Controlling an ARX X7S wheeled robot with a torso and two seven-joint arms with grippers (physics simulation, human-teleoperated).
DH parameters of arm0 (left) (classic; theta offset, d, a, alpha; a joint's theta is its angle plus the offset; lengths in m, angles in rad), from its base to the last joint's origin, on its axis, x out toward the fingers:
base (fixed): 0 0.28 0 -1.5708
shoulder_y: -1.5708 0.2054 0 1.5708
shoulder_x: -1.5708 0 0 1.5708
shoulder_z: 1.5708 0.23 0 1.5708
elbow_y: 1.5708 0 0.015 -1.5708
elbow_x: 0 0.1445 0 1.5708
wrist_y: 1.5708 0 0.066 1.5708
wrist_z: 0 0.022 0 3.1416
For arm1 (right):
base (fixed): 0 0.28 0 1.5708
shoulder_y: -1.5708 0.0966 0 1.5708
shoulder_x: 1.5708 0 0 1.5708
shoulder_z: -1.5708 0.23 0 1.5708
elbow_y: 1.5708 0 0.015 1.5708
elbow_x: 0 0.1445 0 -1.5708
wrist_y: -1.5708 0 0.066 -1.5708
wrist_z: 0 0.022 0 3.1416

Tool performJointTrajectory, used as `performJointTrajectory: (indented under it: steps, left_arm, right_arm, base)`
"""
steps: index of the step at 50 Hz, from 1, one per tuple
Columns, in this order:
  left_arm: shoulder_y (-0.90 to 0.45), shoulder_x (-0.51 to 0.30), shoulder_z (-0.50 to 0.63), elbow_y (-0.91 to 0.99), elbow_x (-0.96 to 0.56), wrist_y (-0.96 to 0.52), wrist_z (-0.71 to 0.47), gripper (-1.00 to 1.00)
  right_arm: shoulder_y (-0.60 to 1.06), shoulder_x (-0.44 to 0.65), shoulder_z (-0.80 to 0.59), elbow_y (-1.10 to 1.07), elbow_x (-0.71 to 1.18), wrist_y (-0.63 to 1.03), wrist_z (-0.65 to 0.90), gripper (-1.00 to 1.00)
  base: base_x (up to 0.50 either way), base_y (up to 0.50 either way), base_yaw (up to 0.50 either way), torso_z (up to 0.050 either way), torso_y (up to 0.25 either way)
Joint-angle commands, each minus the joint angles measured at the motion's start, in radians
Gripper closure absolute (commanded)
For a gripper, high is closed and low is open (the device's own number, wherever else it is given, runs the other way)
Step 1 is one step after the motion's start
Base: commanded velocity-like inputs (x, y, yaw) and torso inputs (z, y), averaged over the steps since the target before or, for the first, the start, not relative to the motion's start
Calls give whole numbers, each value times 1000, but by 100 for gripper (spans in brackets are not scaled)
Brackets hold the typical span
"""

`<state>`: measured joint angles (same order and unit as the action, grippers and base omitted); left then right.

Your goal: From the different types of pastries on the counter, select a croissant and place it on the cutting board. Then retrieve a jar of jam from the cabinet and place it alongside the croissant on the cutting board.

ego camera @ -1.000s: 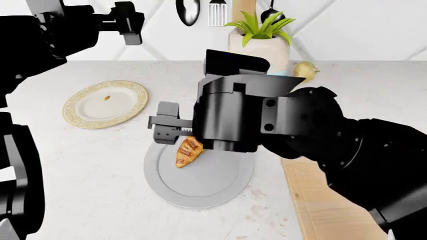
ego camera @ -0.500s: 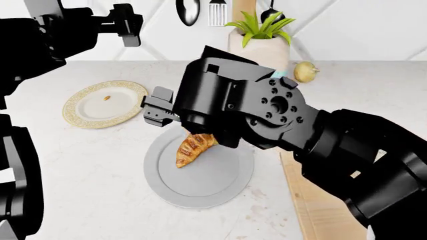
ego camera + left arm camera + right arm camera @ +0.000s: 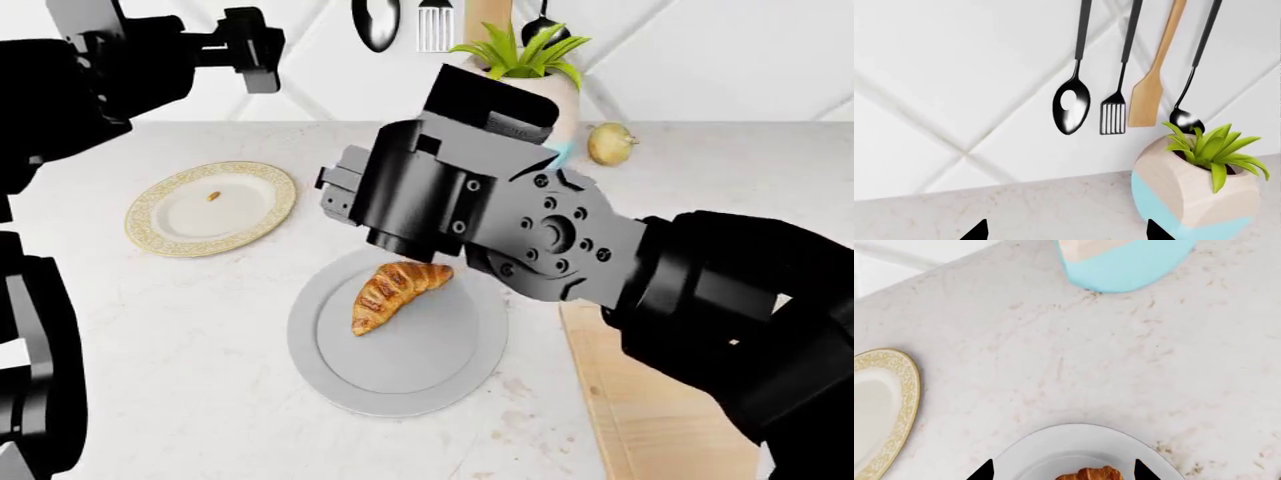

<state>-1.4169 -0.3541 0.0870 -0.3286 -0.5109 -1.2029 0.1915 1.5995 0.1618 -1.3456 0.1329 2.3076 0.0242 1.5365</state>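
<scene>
The croissant [image 3: 391, 291] lies on a round grey plate [image 3: 441, 375] on the white counter [image 3: 160, 330]. Its end shows at the edge of the right wrist view [image 3: 1089, 474]. My right gripper [image 3: 342, 192] hovers above the plate's far rim, open and empty; in the right wrist view [image 3: 1061, 471] its tips stand wide apart either side of the croissant's end. The cutting board [image 3: 654, 420] lies at the lower right, partly hidden by my right arm. My left gripper [image 3: 254, 45] is raised at the back left, open and empty, facing the wall [image 3: 1064, 232]. The jar of jam is out of view.
A gold-rimmed plate [image 3: 211, 207] with a small crumb sits left of the grey plate [image 3: 881, 405]. A beige-and-blue plant vase [image 3: 527, 95] [image 3: 1197, 200] and a yellowish round fruit [image 3: 611, 143] stand at the back. Utensils [image 3: 1121, 75] hang on the wall.
My right gripper has lifted and moved back from the croissant toward the plate's far rim, and the arm has turned. The croissant stays on the plate, now uncovered. The left arm has not moved.
</scene>
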Motion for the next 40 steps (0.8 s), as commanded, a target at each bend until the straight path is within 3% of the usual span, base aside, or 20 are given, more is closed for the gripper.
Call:
performJointTrajectory:
  steps: [1,19,40]
  left_arm:
    - [-3,-1,1,5,-4,16,3,-100]
    - [12,-15,4,26,-6,13,-6,-100]
    - [38,-27,-7,38,-16,9,-17,-100]
  right_arm:
    - [-1,26,-68,-76,7,-99,20,-100]
    - [-59,-2,-117,-117,81,-116,-29,-100]
    - [-85,-41,-133,-5,104,-133,-93,-100]
  base:
    - [0,0,0,0,0]
    - [0,0,0,0,0]
    - [0,0,0,0,0]
